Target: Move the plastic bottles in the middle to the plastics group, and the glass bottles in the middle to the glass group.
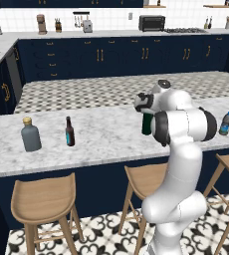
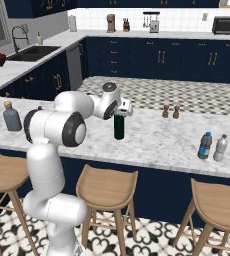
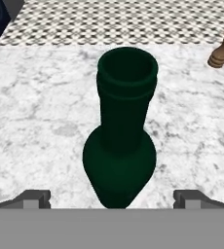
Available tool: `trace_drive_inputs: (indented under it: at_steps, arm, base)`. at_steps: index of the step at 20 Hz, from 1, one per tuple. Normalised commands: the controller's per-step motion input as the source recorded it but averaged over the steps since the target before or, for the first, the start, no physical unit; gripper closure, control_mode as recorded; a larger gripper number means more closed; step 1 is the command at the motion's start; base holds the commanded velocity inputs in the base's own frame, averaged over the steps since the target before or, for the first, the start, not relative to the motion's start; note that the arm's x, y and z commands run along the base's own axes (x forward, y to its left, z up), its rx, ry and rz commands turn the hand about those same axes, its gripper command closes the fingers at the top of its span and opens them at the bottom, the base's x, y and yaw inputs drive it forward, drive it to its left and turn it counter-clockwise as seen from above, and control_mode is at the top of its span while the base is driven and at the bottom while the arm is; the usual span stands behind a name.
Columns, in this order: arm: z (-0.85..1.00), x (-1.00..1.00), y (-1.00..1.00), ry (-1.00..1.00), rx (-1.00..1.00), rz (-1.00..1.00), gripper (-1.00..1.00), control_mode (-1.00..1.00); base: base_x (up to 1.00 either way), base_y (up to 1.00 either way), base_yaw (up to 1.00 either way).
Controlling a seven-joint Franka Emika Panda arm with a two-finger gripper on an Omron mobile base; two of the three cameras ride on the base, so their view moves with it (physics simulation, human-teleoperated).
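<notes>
Green bottle (image 3: 120,160) stands upright directly beneath the wide-open tool (image 3: 112,199).

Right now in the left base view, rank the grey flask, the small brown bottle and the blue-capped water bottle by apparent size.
1. grey flask
2. small brown bottle
3. blue-capped water bottle

Two base views from behind the arm, left and right, facing the marble counter (image 1: 106,139), hand view close above the green bottle (image 3: 123,141), looking down.

target: green bottle (image 3: 122,146) | sides: bare counter (image 3: 41,121) | far: pepper mill (image 3: 223,48)
</notes>
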Motion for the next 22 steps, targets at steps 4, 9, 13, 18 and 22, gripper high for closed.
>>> trace_drive_inputs:
  at_steps: [4,9,13,18,22]
  arm:
    - [-0.12,0.03,0.00,0.00,0.00,0.00,-1.00,-1.00]
    - [0.00,0.03,-0.12,0.00,0.00,0.00,-1.00,-1.00]
    - [0.00,0.09,-0.10,0.00,0.00,0.00,-1.00,-1.00]
    - [-0.08,0.16,0.00,0.03,0.00,0.01,-1.00,-1.00]
    - [-0.03,0.14,0.01,0.02,0.00,0.05,-1.00,-1.00]
  base:
    - [0.00,0.00,0.00]
    - [0.00,0.00,0.00]
    - [0.00,0.00,0.00]
    - [0.00,0.00,0.00]
    - [0.00,0.00,0.00]
